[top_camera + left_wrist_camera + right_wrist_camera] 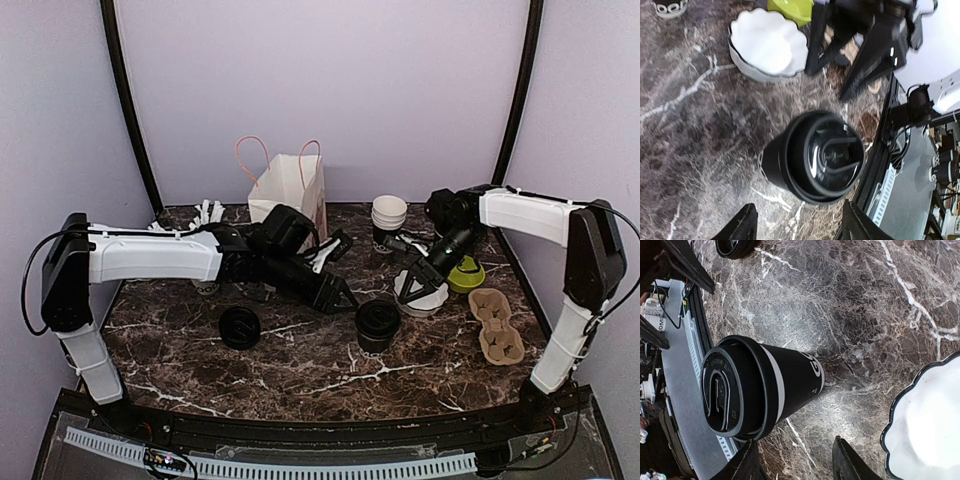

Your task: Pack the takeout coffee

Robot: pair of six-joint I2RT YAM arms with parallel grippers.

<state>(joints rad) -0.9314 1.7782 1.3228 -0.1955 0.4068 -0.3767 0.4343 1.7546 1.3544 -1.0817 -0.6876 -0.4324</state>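
Black lidded paper cup (812,157) looks light, crushable: grab mid-wall; my left gripper (799,217) and right gripper (794,447) gape empty.

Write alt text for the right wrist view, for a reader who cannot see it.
A lidded black takeout coffee cup with white lettering stands on a dark marbled table, just beyond the right tool, which is open and touches nothing. A white scalloped bowl sits at lower right.
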